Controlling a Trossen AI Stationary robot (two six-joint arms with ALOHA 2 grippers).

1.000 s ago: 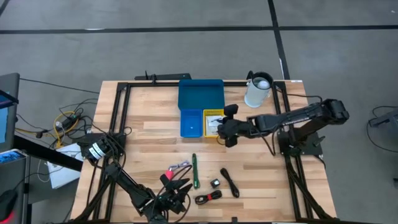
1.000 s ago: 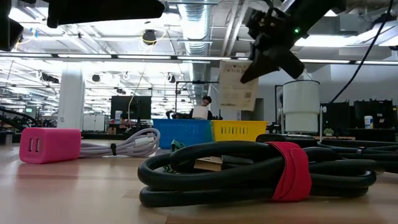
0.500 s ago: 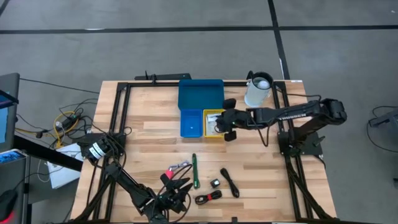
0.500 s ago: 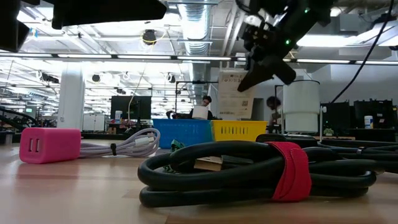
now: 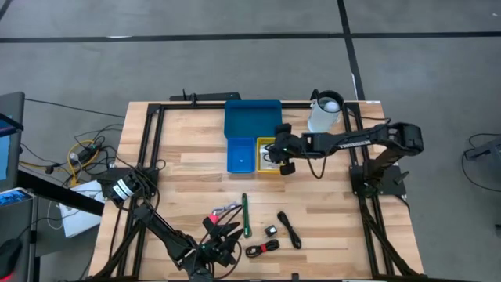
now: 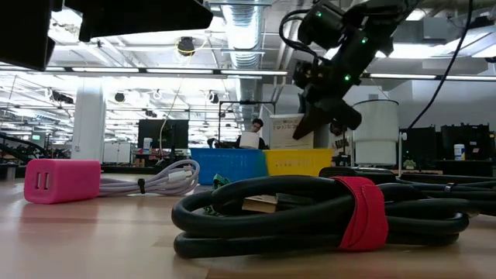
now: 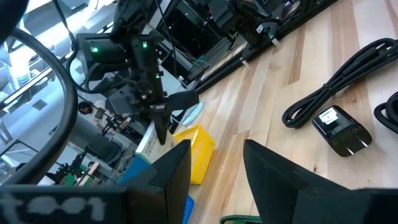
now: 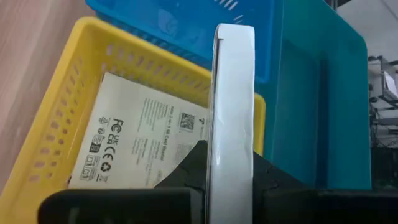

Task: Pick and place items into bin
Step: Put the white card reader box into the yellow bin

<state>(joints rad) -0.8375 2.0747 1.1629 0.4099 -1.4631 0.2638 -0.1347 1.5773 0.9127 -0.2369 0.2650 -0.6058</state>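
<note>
Yellow plastic makes up the small bin (image 5: 268,156), and one white printed card (image 8: 130,146) is already laid flat inside it. A second white card (image 8: 233,93) is held on its edge, pinched between the fingers of the right gripper (image 5: 275,153), just above that yellow bin. So one card is seen to be put away, and a second is judged to be nearly there but not let go yet.

Much is left to be done. A green braided cord, a black cable with a red tie (image 6: 325,213), a pink block (image 6: 62,180) with its grey cord (image 6: 159,180) and a small black plug (image 5: 271,231) are all found on the wood table (image 5: 188,168), well apart from the bins. The wide blue tray (image 5: 252,118) looks bare.

The left gripper (image 5: 219,239) is kept near the table's front edge, beside these things, with its fingers parted and nothing held.
</note>
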